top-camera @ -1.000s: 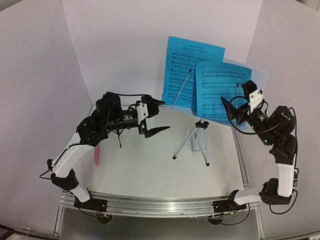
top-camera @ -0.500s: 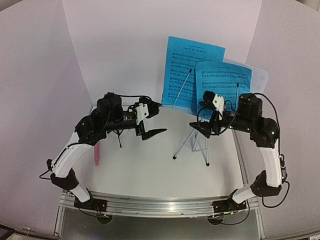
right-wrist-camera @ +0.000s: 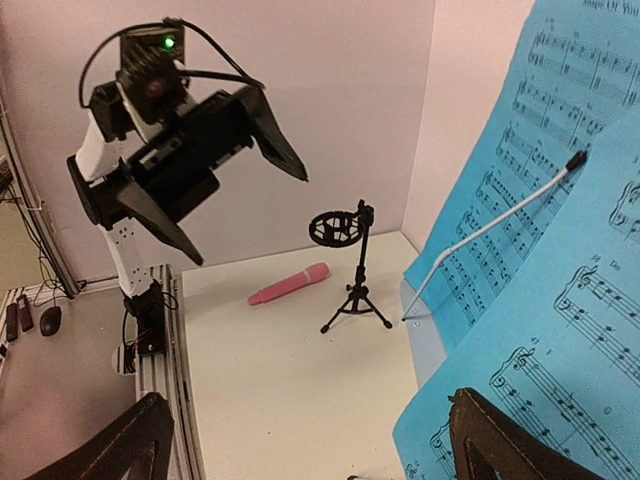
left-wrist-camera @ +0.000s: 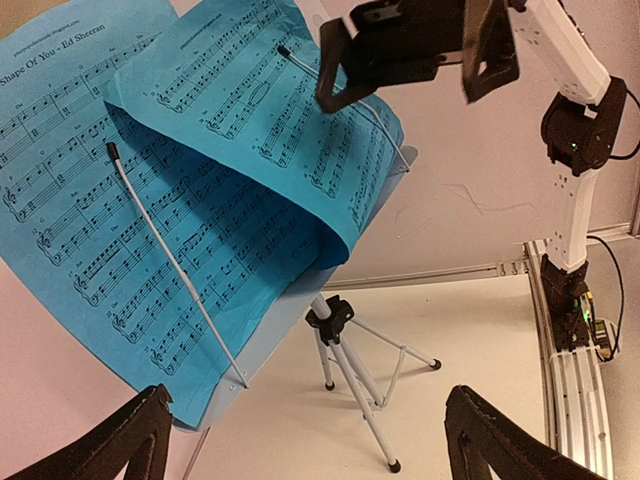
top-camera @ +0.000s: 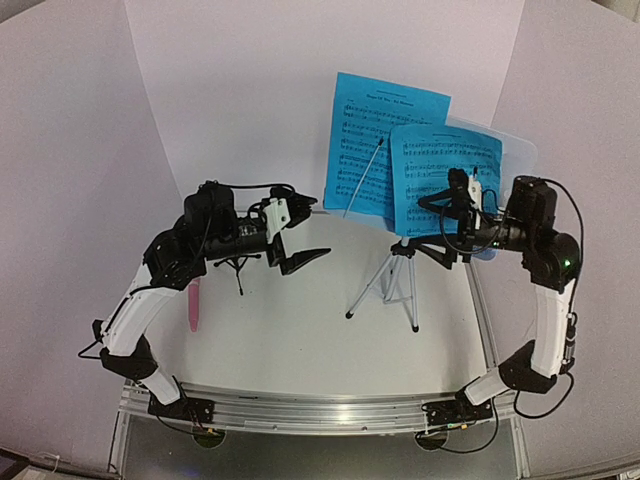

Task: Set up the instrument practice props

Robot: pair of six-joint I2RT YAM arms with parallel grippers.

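Two blue pages (top-camera: 385, 140) on music stand (top-camera: 398, 278), pink microphone (top-camera: 193, 305) on table (top-camera: 300, 340)

Bright, even light; soft shadows; wide-angle edge bending.

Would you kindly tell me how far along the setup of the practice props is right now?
Done: the music stand is upright on its tripod, both blue pages rest on it, and the black mic mount stands on the table. In hand: nothing; the left gripper and right gripper hang open and empty. Left: the pink microphone lies on the table beside the mount, not in its ring.
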